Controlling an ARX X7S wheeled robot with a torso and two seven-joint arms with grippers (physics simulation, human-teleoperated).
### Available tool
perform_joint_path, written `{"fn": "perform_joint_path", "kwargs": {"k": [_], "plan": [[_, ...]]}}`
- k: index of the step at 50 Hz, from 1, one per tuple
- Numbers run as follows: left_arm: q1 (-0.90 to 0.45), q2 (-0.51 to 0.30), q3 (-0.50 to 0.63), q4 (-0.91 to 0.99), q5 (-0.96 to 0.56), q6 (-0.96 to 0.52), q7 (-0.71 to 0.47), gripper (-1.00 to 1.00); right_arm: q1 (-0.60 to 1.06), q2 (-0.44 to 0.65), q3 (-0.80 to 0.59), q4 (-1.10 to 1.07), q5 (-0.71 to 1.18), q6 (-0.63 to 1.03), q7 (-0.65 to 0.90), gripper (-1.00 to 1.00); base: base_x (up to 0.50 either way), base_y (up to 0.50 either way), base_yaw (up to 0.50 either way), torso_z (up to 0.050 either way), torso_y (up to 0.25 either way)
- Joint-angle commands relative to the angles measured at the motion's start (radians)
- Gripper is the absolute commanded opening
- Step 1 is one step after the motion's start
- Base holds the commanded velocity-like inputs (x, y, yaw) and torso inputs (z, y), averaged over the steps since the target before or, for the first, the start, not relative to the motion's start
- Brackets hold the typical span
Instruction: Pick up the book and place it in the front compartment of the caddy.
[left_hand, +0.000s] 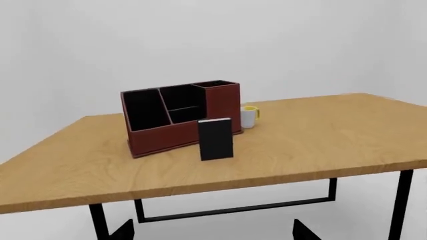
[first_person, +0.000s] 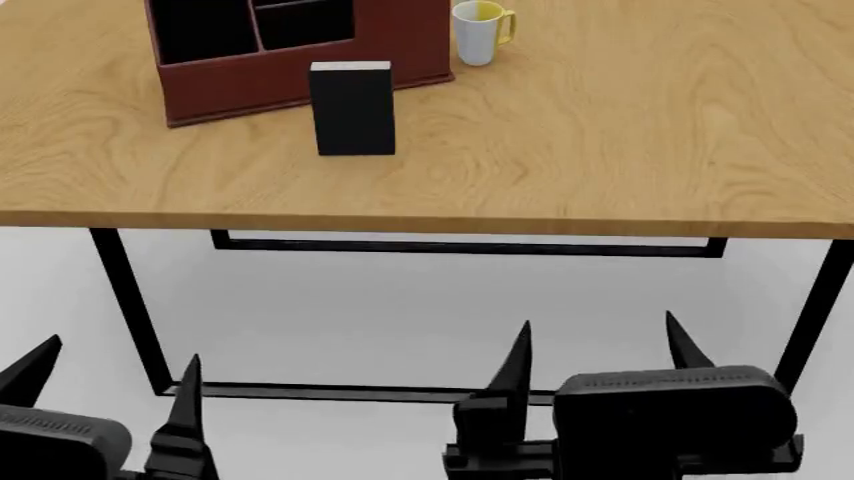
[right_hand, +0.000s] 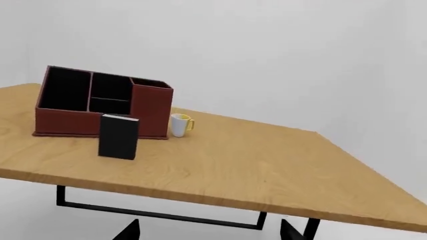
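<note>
Book-shaped and thick, the black-covered book with white page edges (first_person: 354, 108) is seen standing upright on the light wooden worktop (first_person: 601, 150), just in front of the dark red leather-look caddy with black compartments (first_person: 287, 45); whether the two touch cannot be told. A white mug with a yellow handle and yellow inside (first_person: 479, 31) is placed beside the caddy's right end. Both arms are held low, below the worktop's front edge and well apart from the book. The left gripper (first_person: 114, 385) is shown with its pointed black fingers (first_person: 183, 400) spread apart, holding nothing. The right gripper (first_person: 601, 350) is likewise seen with fingers (first_person: 514, 365) apart and empty.
</note>
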Motion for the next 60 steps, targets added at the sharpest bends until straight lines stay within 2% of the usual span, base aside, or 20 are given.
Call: {"fn": "perform_joint_path", "kwargs": {"k": [1, 11, 32, 60], "plan": [[-0.046, -0.012, 0.002, 0.153, -0.024, -0.159, -0.016, 1.0, 0.059, 0.011, -0.035, -0.13, -0.018, 0.145, 0.011, 1.0, 0.0, 0.0, 0.0, 0.0, 0.0], [-0.071, -0.016, 0.0, 0.214, -0.044, -0.215, -0.021, 1.0, 0.119, 0.037, -0.103, -0.182, -0.053, 0.256, 0.036, 1.0, 0.29, 0.03, 0.0, 0.0, 0.0], [-0.099, -0.022, 0.013, 0.22, -0.064, -0.24, -0.037, 1.0, 0.124, 0.006, -0.033, -0.169, -0.002, 0.252, 0.006, 1.0, 0.5, 0.19, 0.0, 0.0, 0.001], [-0.083, -0.038, 0.021, 0.211, -0.08, -0.211, -0.057, 1.0, 0.103, 0.022, -0.044, -0.157, 0.005, 0.224, 0.027, 1.0, 0.5, 0.0, 0.0, 0.0, 0.001]]}}
